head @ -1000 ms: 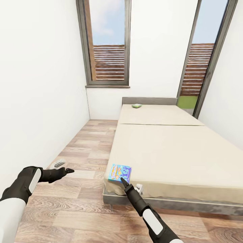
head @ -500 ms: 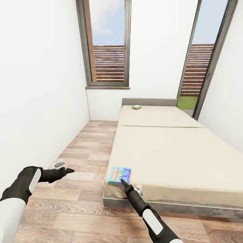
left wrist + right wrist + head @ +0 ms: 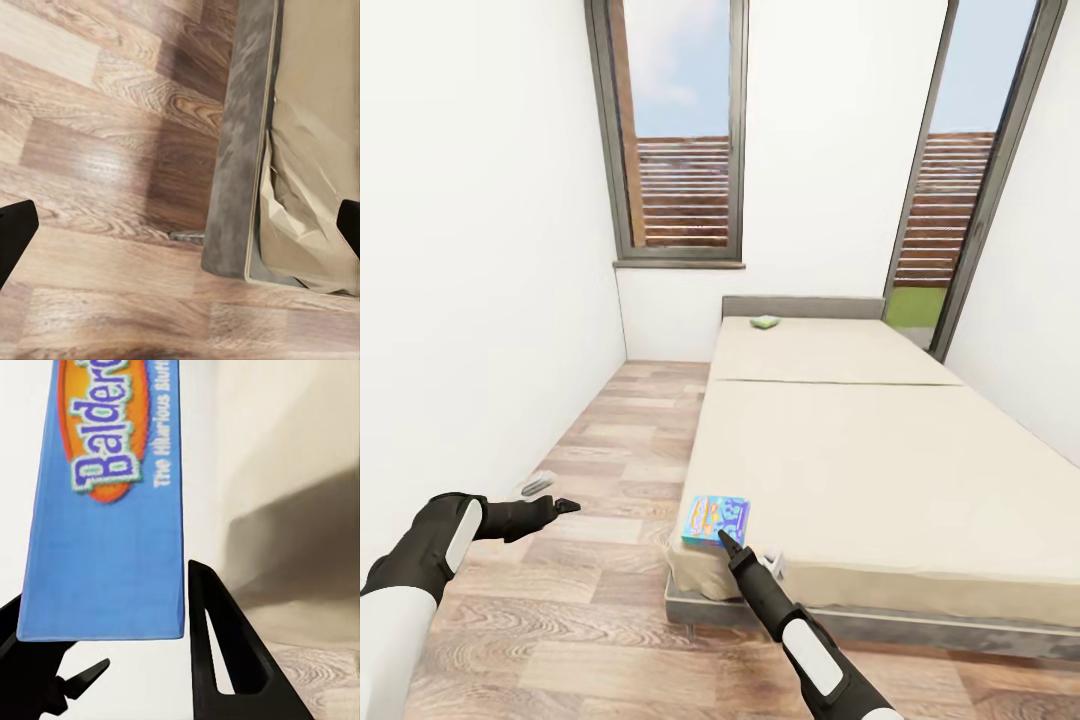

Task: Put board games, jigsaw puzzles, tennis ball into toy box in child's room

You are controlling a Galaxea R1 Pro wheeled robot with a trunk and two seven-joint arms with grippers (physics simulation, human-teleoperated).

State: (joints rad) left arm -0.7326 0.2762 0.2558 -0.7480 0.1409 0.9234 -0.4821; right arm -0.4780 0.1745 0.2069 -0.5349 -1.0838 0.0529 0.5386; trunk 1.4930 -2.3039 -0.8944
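Blue board game (image 3: 716,520): a flat printed box held in the right gripper, just above the near left corner of the bed. In the right wrist view it (image 3: 112,502) shows a blue face with an orange oval and white lettering.

Right gripper (image 3: 722,540): reaches forward to the box's near edge. In the right wrist view the gripper (image 3: 112,641) has one dark finger (image 3: 217,652) beside the box's edge and the other low at the far side of the box, so the fingers stand wide apart with the box's near end between them.

Second board game (image 3: 765,322): a small greenish box far ahead of the right gripper, at the head end of the bed, well apart from the blue one.

Bed (image 3: 880,470): plain beige mattress on a dark grey frame, stretching away from the right gripper. In the left wrist view the frame's corner (image 3: 236,165) and crumpled beige cloth sit beyond the left gripper.

Left gripper (image 3: 565,506): hangs over the wooden floor (image 3: 610,440), off to the side of the bed and well apart from the blue box. In the left wrist view its two dark fingertips (image 3: 15,232) sit at opposite edges, spread wide with nothing between them.

Small grey object (image 3: 537,485): on the floor by the wall, just beyond the left gripper; too small to identify.
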